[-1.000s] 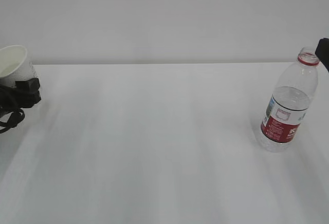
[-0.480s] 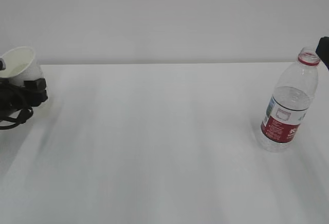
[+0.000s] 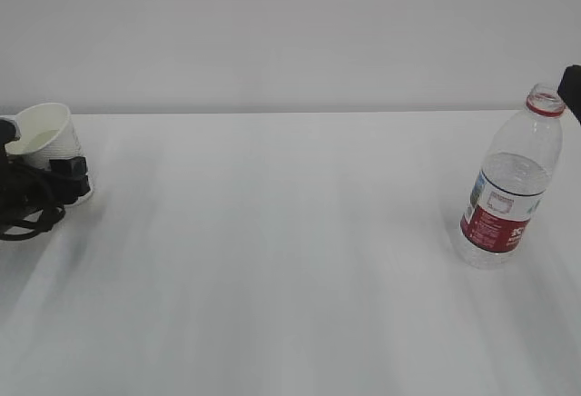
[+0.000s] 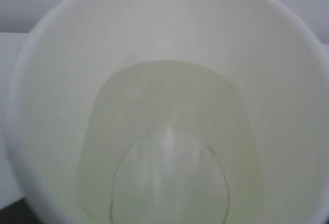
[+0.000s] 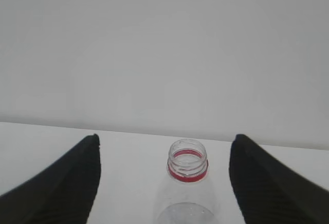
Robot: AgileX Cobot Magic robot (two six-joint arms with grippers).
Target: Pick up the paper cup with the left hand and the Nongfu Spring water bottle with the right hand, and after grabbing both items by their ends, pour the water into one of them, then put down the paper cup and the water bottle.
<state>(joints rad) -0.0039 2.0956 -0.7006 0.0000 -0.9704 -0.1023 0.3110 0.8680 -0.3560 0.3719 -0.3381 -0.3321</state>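
At the far left, the white paper cup [image 3: 45, 133] leans with its mouth toward the left. My left gripper [image 3: 65, 176] is shut on its lower part, low over the white table [image 3: 272, 251]. In the left wrist view the cup's cream inside [image 4: 169, 39] fills the picture, with a pale pool of water [image 4: 169, 147] at the bottom; the jaws are hidden. The Nongfu Spring water bottle [image 3: 508, 187] stands upright and uncapped at the right. My right gripper [image 5: 165, 141] is open, with its fingers [image 5: 61, 188] apart on both sides of the bottle neck [image 5: 187, 168], not touching it.
A plain pale wall [image 3: 290, 24] runs behind the table's far edge. Only a black tip of the right arm [image 3: 572, 87] shows at the right border of the exterior view. Black cables [image 3: 23, 219] hang by the left gripper.
My left gripper has carried the cup rightward and down toward the table. The bottle and the right gripper have not moved.
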